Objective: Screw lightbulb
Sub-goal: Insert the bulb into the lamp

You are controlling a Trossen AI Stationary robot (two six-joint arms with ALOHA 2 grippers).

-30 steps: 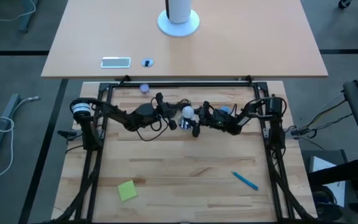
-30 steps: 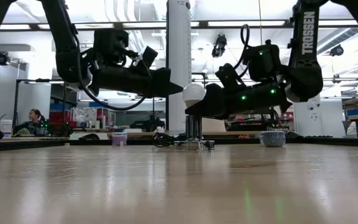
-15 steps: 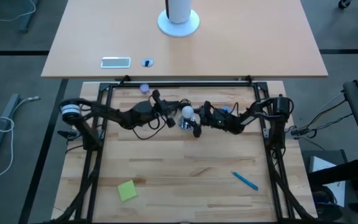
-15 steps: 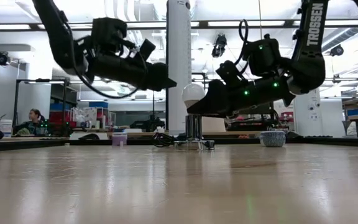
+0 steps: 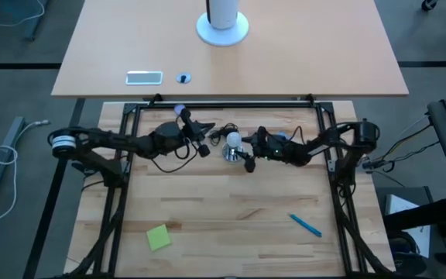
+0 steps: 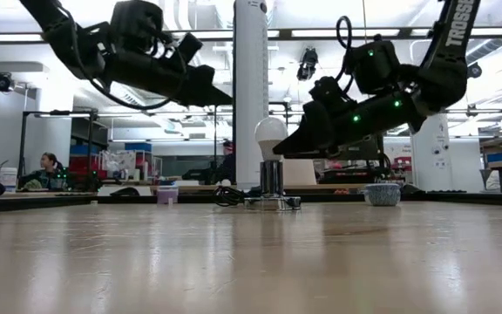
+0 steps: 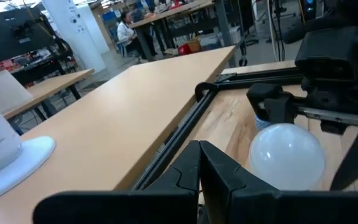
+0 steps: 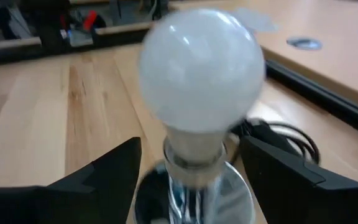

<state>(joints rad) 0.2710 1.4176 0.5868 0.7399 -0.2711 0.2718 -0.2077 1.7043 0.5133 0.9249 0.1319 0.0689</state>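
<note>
The white frosted lightbulb [image 5: 233, 139] stands upright with its greyish base in the shiny silver socket [image 6: 272, 180], which rests on the wooden table. My right gripper [image 5: 248, 149] is open, level with the bulb's neck. In the right wrist view its two fingers stand on either side of the bulb [image 8: 201, 68] without touching it. My left gripper [image 5: 204, 139] is shut and empty. It hangs higher than the bulb [image 6: 270, 133] on its left side, and the bulb shows beyond the shut fingers [image 7: 199, 168] in the left wrist view [image 7: 286, 155].
The socket's black cord [image 5: 183, 161] lies bundled on the table beside the socket. A small blue cap [image 5: 180, 110] lies near the black far rail [image 5: 231, 101]. A blue pen [image 5: 305, 225] and a green note [image 5: 159, 237] lie toward the near edge. A person [image 6: 49, 166] sits far behind.
My left gripper has risen and drawn back from the bulb toward the table's left and far side. My right gripper has pulled back a little toward the table's right, with its wrist lifting. The bulb and socket have stayed put.
</note>
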